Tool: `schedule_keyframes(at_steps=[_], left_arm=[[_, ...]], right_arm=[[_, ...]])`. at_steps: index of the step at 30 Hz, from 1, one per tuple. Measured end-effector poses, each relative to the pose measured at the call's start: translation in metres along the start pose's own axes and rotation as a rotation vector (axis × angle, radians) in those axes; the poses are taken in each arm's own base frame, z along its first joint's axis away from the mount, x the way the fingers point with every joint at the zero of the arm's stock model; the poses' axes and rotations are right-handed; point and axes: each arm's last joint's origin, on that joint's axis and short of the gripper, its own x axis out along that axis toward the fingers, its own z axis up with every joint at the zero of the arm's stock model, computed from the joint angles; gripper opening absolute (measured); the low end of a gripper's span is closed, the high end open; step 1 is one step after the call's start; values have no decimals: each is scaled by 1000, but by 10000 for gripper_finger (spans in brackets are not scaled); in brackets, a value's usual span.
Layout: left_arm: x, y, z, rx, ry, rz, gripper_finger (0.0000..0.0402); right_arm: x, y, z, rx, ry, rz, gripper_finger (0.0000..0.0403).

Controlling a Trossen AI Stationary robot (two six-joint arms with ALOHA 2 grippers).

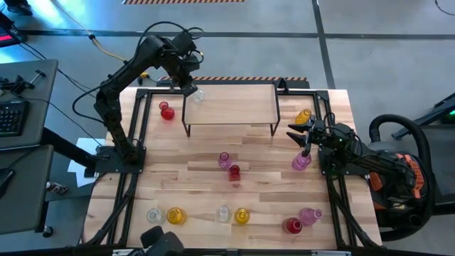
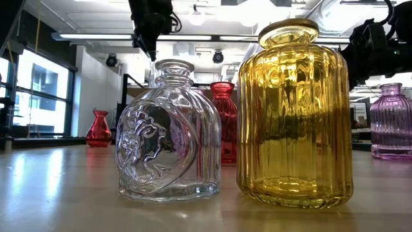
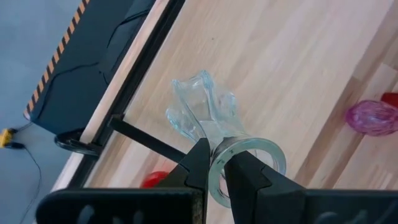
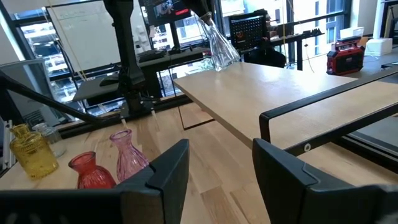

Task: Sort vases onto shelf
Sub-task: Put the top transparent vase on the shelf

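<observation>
My left gripper (image 1: 192, 87) is over the far left corner of the light-wood shelf (image 1: 231, 107), shut on a clear ribbed vase (image 1: 198, 94). In the right wrist view this clear vase (image 4: 217, 43) is tilted just over that shelf corner (image 4: 261, 93); whether its base touches the board I cannot tell. My right gripper (image 1: 302, 135) is open and empty near the table's right side, between an amber vase (image 1: 303, 116) and a pink vase (image 1: 301, 161). The other vases stand on their bases on the tabletop. My left gripper holds the clear vase by the rim of its mouth (image 3: 214, 180). The rim wall is pinched between the two fingers, one finger (image 3: 242, 177) inside the mouth and the other outside. The fingers come from above, and the vase hangs tilted below them, over the shelf (image 3: 280, 62).
A red vase (image 1: 167, 112) stands left of the shelf; a pink one (image 1: 225, 160) and a red one (image 1: 234, 173) stand mid-table. Several vases line the near edge, among them clear (image 2: 167, 135) and amber (image 2: 293, 116). Black rails (image 1: 135, 128) flank the tabletop.
</observation>
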Motion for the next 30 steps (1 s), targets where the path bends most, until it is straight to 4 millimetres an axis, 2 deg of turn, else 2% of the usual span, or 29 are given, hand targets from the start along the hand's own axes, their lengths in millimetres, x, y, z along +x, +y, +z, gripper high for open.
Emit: schedule_keyframes(at_steps=[8, 17, 30], left_arm=[[1, 0, 1, 0, -1, 3, 27], [2, 1, 1, 25, 15, 33, 69], [3, 2, 3, 24, -6, 41, 72]], right_arm=[[0, 0, 0, 0, -1, 0, 161], [0, 0, 0, 0, -1, -5, 161], [0, 0, 0, 0, -1, -4, 161]])
